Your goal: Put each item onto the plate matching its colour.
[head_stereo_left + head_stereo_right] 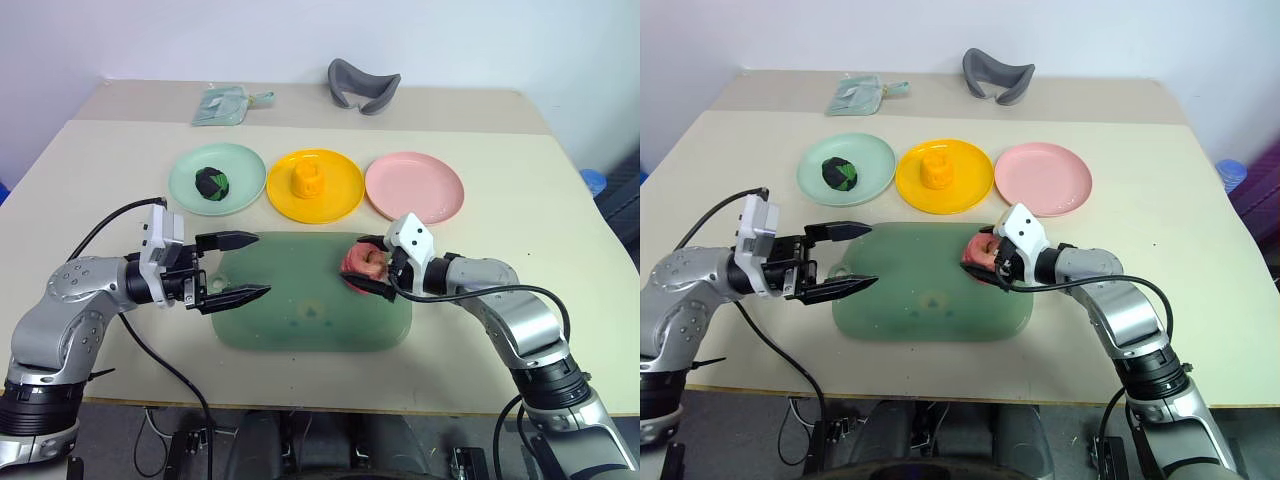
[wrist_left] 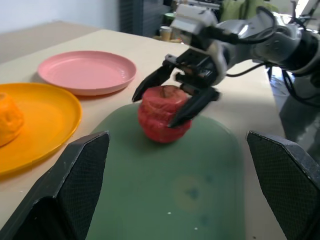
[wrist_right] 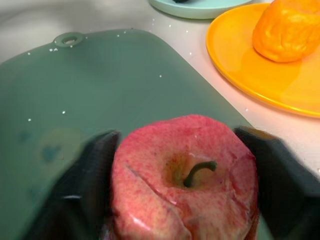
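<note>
On the right-hand part of the large translucent green rounded mat [image 1: 300,300] sits the red-pink toy apple with its short green stem [image 1: 362,266], upright, clear of the mat's edge. The right gripper [image 1: 368,270] is clamped on this apple: one black finger [image 2: 152,82] lies against one flank, the other against the opposite flank, both touching.

Beyond the mat's far edge stand three round shallow plastic plates in a row, just apart from one another. The mint green plate [image 1: 240,190] carries the dark green-and-black ball [image 1: 211,182]; the yellow plate [image 1: 340,195] carries the lumpy yellow-orange toy food [image 1: 304,181]; the pink plate [image 1: 415,187] lies nearest the apple, just past the mat's far right corner.

The left gripper [image 1: 235,268] hovers over the mat's left edge, jaws spread wide, grasping nothing. Mat surface between the two grippers lies unoccupied.
</note>
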`<state>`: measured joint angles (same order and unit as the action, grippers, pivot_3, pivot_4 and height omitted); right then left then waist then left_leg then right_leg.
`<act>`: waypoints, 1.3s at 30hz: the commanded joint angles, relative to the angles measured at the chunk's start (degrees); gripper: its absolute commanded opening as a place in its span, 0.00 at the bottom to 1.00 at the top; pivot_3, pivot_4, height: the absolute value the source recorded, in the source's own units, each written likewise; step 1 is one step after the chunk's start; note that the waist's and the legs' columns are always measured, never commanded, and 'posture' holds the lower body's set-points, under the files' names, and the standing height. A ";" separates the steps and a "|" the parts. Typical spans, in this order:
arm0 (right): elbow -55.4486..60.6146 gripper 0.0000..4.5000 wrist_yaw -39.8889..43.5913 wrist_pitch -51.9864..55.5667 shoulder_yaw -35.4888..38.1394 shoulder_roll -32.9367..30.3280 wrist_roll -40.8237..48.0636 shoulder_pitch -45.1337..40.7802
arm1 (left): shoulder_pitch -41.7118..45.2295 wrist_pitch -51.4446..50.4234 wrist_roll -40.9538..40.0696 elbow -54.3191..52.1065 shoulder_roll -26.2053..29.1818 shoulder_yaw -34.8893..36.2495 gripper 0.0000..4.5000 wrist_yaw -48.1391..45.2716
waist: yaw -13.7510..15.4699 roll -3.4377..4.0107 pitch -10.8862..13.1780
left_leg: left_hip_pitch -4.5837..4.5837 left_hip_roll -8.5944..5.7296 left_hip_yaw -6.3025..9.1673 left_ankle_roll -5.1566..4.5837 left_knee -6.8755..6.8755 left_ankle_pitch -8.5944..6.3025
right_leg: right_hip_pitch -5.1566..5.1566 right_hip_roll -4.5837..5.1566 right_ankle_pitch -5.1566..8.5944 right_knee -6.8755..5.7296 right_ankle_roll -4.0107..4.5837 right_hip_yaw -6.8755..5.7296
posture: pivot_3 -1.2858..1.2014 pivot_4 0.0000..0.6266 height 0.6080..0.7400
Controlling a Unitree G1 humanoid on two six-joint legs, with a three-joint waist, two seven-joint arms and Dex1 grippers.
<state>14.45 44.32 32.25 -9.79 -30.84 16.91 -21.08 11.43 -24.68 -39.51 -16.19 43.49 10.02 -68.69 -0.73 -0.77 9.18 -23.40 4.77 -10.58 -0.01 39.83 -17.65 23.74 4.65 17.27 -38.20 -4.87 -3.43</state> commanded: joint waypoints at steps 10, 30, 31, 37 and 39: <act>-12.29 0.59 -6.07 -6.21 6.53 1.67 -2.81 -11.51 | 0.75 1.26 1.51 -2.73 -2.26 1.18 1.00 7.64 | -0.03 0.01 0.01 | 0.00 0.00 -0.02 0.00 0.00 0.00 | 0.02 0.00 0.00 0.00 0.00 0.02 | 0.52 0.24 1.00; -80.61 1.00 -14.19 -39.21 10.96 4.40 -13.81 -40.13 | 2.19 -0.01 10.06 -8.31 -14.48 -3.01 1.00 32.96 | -0.82 0.12 0.05 | 0.01 0.02 -0.15 0.00 -0.12 0.02 | 0.10 0.00 -0.01 0.02 -0.01 0.12 | 0.52 0.24 1.00; -79.94 1.00 -13.51 -39.05 11.10 4.25 -13.68 -40.11 | 1.59 0.01 10.50 -8.69 -14.07 -3.08 1.00 33.10 | -0.91 0.12 0.06 | 0.01 0.02 -0.16 0.00 -0.12 0.02 | 0.10 0.01 -0.01 0.02 -0.01 0.12 | 0.52 0.24 1.00; -62.85 1.00 -5.50 -35.61 13.41 1.10 -9.48 -33.82 | -1.33 -0.73 11.99 -9.34 -12.20 -2.36 1.00 34.31 | -0.75 0.17 0.07 | 0.00 0.03 -0.13 0.01 -0.13 0.02 | 0.09 0.01 -0.01 0.02 -0.01 0.12 | 0.52 0.24 1.00; -49.60 1.00 -1.83 -31.31 14.24 -0.77 -6.44 -27.72 | -2.29 1.27 13.54 -8.40 -11.89 -1.89 1.00 34.62 | -0.12 0.21 0.06 | 0.00 0.03 -0.13 0.01 -0.18 0.02 | 0.12 0.02 -0.01 0.04 -0.02 0.13 | 0.52 0.24 1.00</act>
<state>-43.69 39.81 -1.31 2.76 -30.18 7.61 -50.13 9.43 -25.27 -26.94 -23.69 31.33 6.53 -34.50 -0.86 -0.56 9.24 -23.40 4.79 -10.70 0.00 39.62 -17.63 23.86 4.69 17.27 -38.14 -4.89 -3.30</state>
